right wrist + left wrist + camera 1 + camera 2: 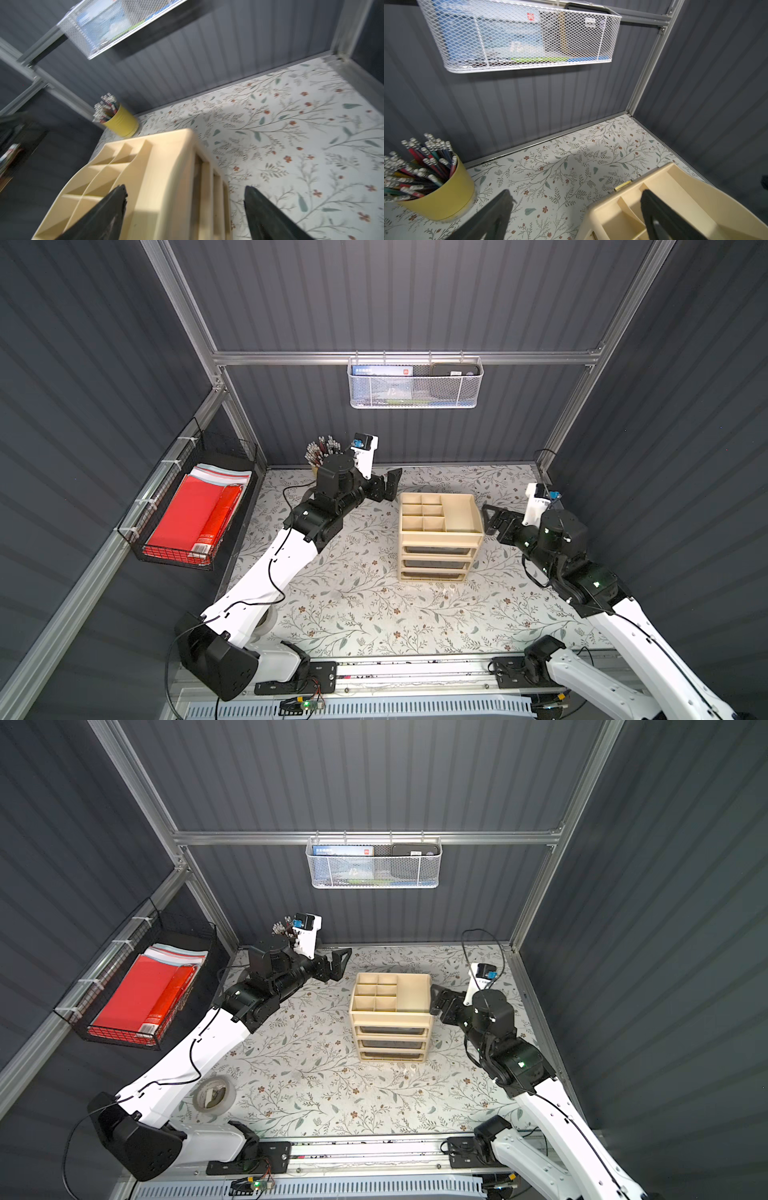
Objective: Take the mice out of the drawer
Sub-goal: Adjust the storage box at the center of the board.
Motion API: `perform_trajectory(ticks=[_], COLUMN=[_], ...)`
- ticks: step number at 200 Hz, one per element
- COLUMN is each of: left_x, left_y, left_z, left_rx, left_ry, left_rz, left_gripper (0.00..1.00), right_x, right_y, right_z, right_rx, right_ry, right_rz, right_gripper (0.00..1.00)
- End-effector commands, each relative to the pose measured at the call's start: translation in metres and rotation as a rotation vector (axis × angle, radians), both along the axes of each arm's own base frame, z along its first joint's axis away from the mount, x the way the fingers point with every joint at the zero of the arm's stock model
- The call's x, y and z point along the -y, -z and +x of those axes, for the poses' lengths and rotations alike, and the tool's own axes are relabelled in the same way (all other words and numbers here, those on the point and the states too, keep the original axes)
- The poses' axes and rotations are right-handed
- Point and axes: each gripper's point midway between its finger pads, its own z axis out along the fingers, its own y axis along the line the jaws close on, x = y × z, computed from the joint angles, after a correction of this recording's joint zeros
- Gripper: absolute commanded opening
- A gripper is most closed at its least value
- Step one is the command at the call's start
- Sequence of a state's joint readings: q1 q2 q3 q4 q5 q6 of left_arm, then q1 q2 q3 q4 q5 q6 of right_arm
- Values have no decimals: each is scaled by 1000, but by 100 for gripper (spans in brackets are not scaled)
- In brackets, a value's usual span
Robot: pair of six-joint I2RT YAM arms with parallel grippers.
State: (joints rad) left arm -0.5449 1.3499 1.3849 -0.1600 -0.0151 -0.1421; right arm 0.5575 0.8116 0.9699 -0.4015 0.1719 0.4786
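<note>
- In both top views the drawer box (440,531) (390,1011) stands on the flowery table (353,593) (311,1073). Its three drawers (436,551) (390,1031) are all pushed in.
- I cannot see the mice in any view. I cannot see into the shut drawers.
- My left pincer (385,486) (337,965) hangs in the air near the back left corner of the drawer box and does not touch it. Its jaws are spread wide and hold nothing.
- My right pincer (487,520) (435,1002) is just beside the right wall of the drawer box, up by the top tray. Its jaws are spread apart too, with nothing in them.
- A roll of tape (212,1094) lies on the table, well apart from the drawer box, off its front left.
- In the left wrist view my left pincer (576,192) is let go, with its fingers far apart. One finger is seen over the table, the other over the top tray of the drawer box (685,187).
- A yellow pencil cup (442,197) stands on the table, off to the side of the drawer box. A white mesh basket (519,41) hangs on the wall behind it.
- The right wrist view is blurry. My right pincer (185,188) is wide open. An edge of the drawer box (162,166) sits between the fingers. I cannot tell if a finger touches it.
- The pencil cup (122,122) shows past the drawer box.
</note>
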Motion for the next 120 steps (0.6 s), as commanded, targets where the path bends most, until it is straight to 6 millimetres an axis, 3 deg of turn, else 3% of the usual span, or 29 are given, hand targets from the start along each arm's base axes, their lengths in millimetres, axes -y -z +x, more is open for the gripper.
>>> perform_trajectory(ticks=[1, 28, 57, 64, 86, 120], left_x=[-16, -21, -25, -18, 15, 64], left_y=[-31, -25, -19, -16, 23, 67], left_z=[7, 41, 96, 107, 145, 161], left_rx=[61, 20, 13, 12, -17, -33], left_ry=[-103, -128, -125, -106, 1, 215], left_rz=[-74, -105, -161, -154, -67, -64], left_gripper=[99, 99, 99, 99, 99, 99], right_x=[-31, -68, -105, -112, -121, -110], right_y=[-5, -9, -2, -1, 4, 34], right_z=[-25, -53, -74, -78, -89, -91], right_rx=[-38, -45, -64, -73, -80, -116], right_ry=[-112, -208, -314, -334, -362, -325], right_rz=[52, 44, 32, 34, 41, 50], right_gripper=[90, 89, 88, 89, 88, 89])
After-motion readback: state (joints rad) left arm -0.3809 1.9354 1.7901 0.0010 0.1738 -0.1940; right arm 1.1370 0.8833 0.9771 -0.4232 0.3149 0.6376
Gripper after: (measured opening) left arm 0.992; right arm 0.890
